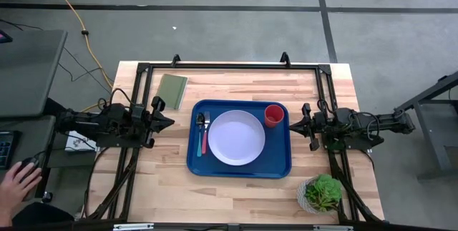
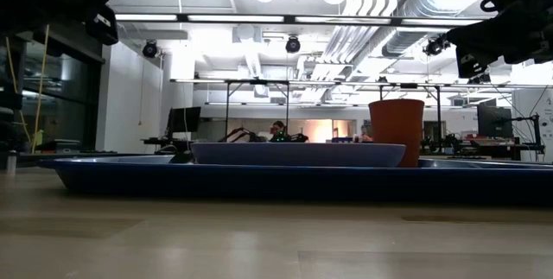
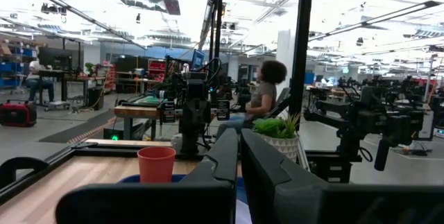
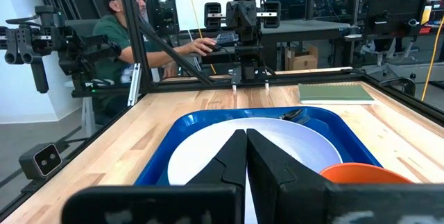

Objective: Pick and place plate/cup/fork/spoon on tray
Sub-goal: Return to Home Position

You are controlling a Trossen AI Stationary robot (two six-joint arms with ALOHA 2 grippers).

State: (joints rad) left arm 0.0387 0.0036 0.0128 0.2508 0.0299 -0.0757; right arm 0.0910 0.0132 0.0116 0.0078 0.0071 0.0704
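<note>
- A person's hand (image 1: 16, 184) sits way off past the bench's left edge, on some gear over there.
- My left gripper (image 1: 166, 122) hangs over the left side of the bench (image 1: 164, 188), just beside the tray's left edge. Fingers are pressed together with nothing between them.
- A small olive-green pad (image 1: 172, 89) lies flat near the bench's far-left corner, apart from the tray.
- The tray (image 1: 197, 166) is in the middle of the bench, and all four pieces are on it.
- The spoon (image 1: 200, 136) lies along the tray's left edge, teal handle towards the near edge.
- The fork (image 1: 205, 144) is right next to it on the plate side, pink handle running the same way. I can't tell if the two touch.
- The plate (image 1: 236, 137) fills the middle of the tray, right side up.
- The cup (image 1: 274, 115) stands upright in the tray's far-right corner, just beside the plate's rim.
- My right gripper (image 1: 292, 124) hovers just off the tray's right edge, near the cup. Fingers are closed too, nothing in them.
- A little potted plant (image 1: 323, 193) sits by the bench's near-right corner.
</note>
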